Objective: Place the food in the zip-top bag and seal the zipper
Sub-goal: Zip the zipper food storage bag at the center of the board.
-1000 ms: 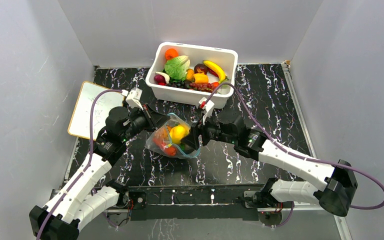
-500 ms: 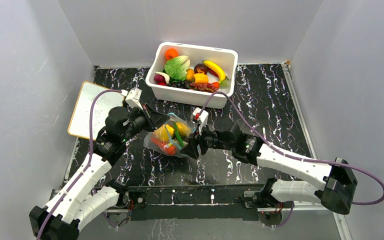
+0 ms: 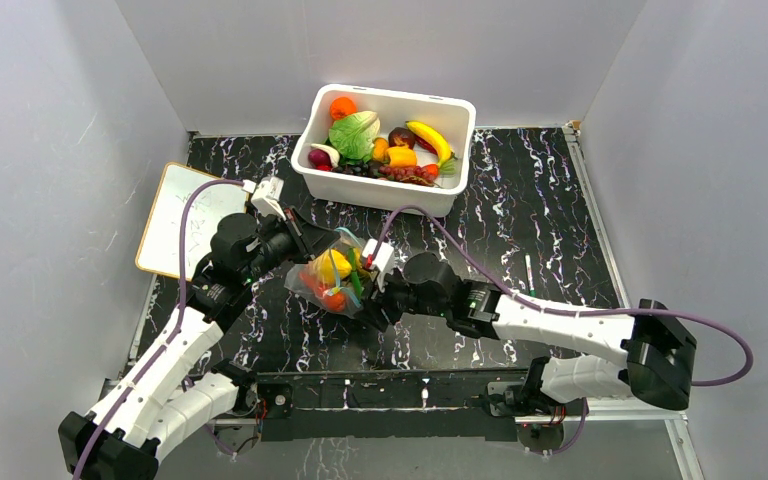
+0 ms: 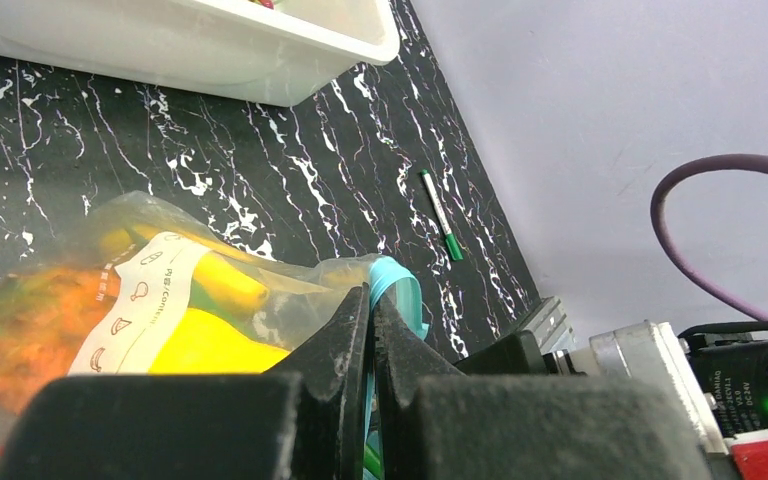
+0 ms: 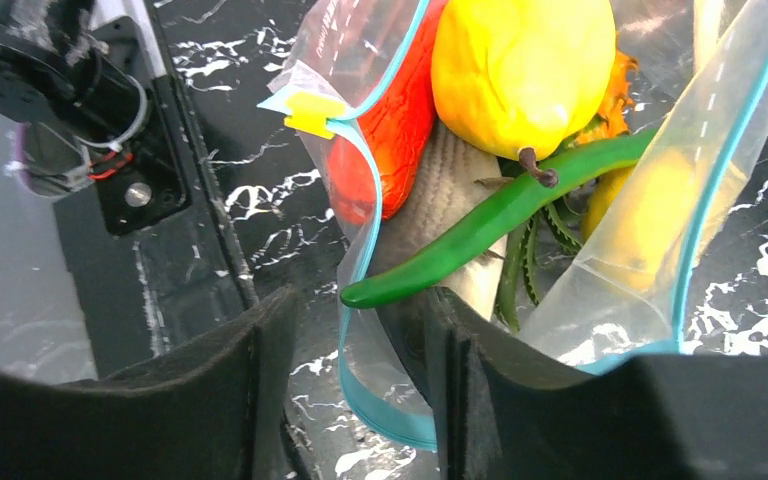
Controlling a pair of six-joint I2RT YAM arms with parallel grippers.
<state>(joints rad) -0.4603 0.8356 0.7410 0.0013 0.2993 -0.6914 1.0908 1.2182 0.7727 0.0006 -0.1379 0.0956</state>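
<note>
Top external, 1 zip-top bag (image 3: 332, 280), 1 tub (image 3: 375, 188), left gripper (image 4: 370, 310) pinching bag; right gripper (image 5: 355, 335) gaping

- The whole table (image 3: 550, 200) is viewed from high above its near edge.
- The zip-top bag (image 5: 640, 250), shared by all views, is seen closely from opposite sides by the wrist cameras.

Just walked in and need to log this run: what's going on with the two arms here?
Both arms are working on the zip-top bag. The left gripper is shut on the teal zipper at one end of the mouth. The right gripper is open, its fingers straddling the mouth edge. Food is inside: a yellow fruit, red pieces and a green chili that seems to poke past the mouth. The bag is not sealed.
</note>
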